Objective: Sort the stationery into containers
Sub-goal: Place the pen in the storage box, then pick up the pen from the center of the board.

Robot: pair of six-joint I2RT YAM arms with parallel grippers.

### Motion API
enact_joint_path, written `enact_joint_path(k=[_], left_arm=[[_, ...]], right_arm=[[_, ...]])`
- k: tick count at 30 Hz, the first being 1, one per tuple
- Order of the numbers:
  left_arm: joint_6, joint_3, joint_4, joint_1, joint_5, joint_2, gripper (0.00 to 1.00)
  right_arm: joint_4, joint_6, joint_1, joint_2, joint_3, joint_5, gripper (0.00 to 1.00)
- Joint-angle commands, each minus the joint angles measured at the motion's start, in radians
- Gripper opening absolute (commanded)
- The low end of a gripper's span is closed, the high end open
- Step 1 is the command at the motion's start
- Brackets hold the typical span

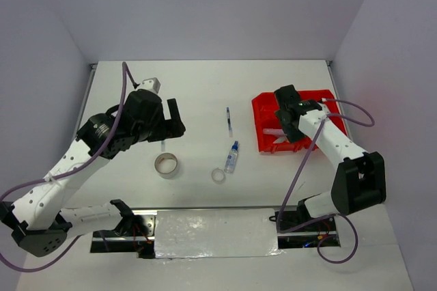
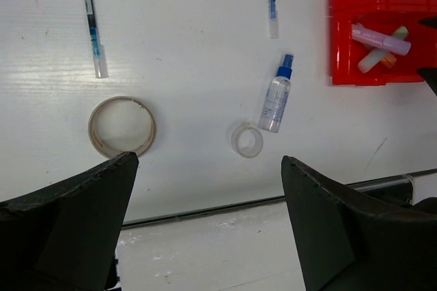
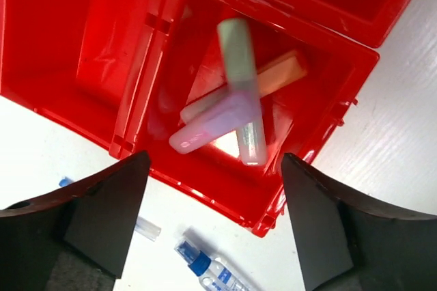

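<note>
my left end effector point(image 2: 209, 160) and right end effector point(image 3: 213, 161) both hung open; i judged the bottle point(image 2: 275, 96), toward the surface's near edge, light, stiff and slick, best pinched across its clear body.

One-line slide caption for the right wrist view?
Right tool open above a red tray compartment holding crossed pastel markers; a blue-capped bottle lies outside it.

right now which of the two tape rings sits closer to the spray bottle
The small clear tape ring, right beside the bottle; the larger beige tape roll lies well apart from it.
</note>
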Motion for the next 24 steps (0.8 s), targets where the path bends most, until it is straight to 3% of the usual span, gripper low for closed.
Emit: enact_joint_path(k=[1,5,7,9,13,17,24], left_arm=[[0.015,0.045,-0.011,0.027,-0.005,0.021,0.99],[0.013,0.068,-0.039,0.085,-0.011,0.066,0.99],[0.006,0.076,-0.065,0.111,-0.013,0.08,0.99],[0.01,0.076,-0.059,0.142,0.007,0.078,0.99],[0.031,0.085,-0.042,0.182,0.033,0.052,0.99],[0.062,0.087,-0.042,0.206,0.074,0.044,0.99],[0.126,0.074,-0.053,0.222,0.125,0.04,0.99]], right_arm=[[0.048,-0.074,-0.013,-0.011,0.019,-0.005,0.86],[0.116,-0.24,-0.012,-0.034,0.064,-0.051,0.86],[0.226,-0.454,0.007,-0.046,0.102,-0.144,0.76],[0.353,-0.612,0.077,-0.041,0.119,-0.203,0.74],[0.296,-0.896,0.191,0.134,0.295,-0.252,0.75],[0.109,-0.986,0.238,0.397,0.475,-0.341,0.8],[0.105,-1.007,0.284,0.638,0.622,-0.304,0.74]])
